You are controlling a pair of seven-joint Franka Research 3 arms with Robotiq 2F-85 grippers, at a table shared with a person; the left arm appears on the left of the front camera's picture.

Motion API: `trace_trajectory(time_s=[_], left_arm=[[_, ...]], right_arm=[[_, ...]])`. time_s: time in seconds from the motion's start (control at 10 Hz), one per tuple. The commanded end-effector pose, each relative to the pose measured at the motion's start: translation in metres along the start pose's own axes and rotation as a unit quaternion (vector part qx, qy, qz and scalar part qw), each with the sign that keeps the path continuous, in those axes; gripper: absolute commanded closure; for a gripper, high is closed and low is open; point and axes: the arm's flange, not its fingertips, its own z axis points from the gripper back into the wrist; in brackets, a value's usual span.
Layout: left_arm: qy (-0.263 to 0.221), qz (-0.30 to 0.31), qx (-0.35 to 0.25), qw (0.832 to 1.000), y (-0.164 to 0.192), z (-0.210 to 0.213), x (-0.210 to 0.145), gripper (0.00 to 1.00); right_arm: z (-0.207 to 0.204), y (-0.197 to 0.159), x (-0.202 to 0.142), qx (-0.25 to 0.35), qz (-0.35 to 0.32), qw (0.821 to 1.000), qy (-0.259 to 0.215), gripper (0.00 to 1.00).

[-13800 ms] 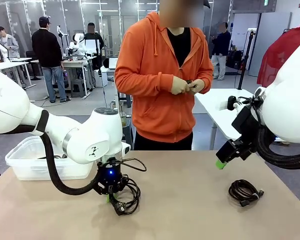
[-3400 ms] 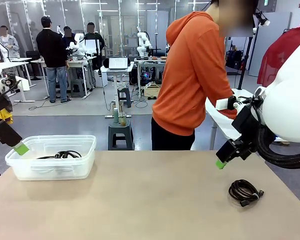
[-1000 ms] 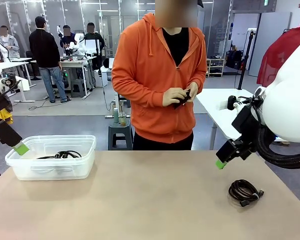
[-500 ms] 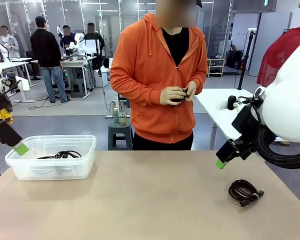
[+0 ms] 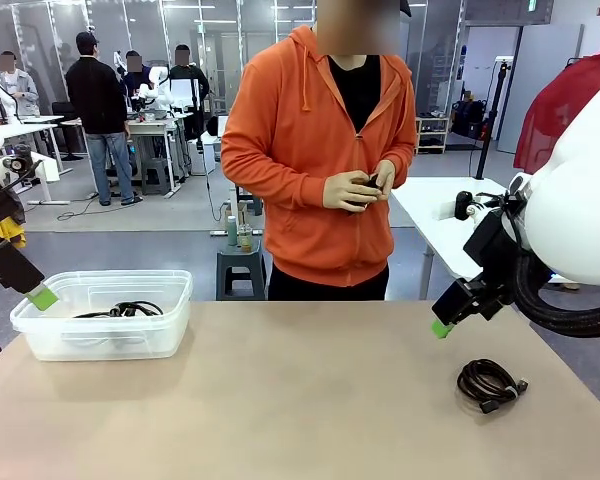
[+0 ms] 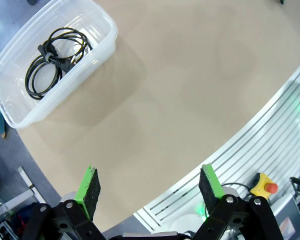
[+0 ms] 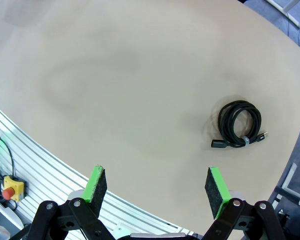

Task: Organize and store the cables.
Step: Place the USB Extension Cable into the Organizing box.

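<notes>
Where a coil was earlier gripped at the middle of the bench [image 5: 310, 400], nothing is left now. That cable [image 5: 125, 309] is seen lying inside the clear bin [image 5: 175, 285], so two cables are judged stored. A third cable [image 5: 488, 383] is left on the bench far right of the bin. A dark cord [image 5: 373, 183] is being handled in the person's hands [image 5: 352, 190], beyond the bin. The left gripper [image 6: 149, 175] has been drawn back and raised just left of the bin, jaws wide and empty. The right gripper [image 7: 155, 182] is held far right of the bin, above the third cable, jaws wide and empty.
</notes>
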Motion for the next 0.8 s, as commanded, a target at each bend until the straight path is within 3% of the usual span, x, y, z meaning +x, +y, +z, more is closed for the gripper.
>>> trace_trajectory(time_s=[0.0, 0.7], left_arm=[[0.003, 0.0, 0.007, 1.0, -0.0014, 0.0014, 0.0023, 0.0], [0.003, 0.0, 0.007, 1.0, -0.0014, 0.0014, 0.0023, 0.0]], right_arm=[[-0.0009, -0.0008, -0.0019, -0.003, -0.004, 1.0, 0.003, 0.0], [-0.0009, -0.0008, -0.0019, -0.003, -0.004, 1.0, 0.003, 0.0]])
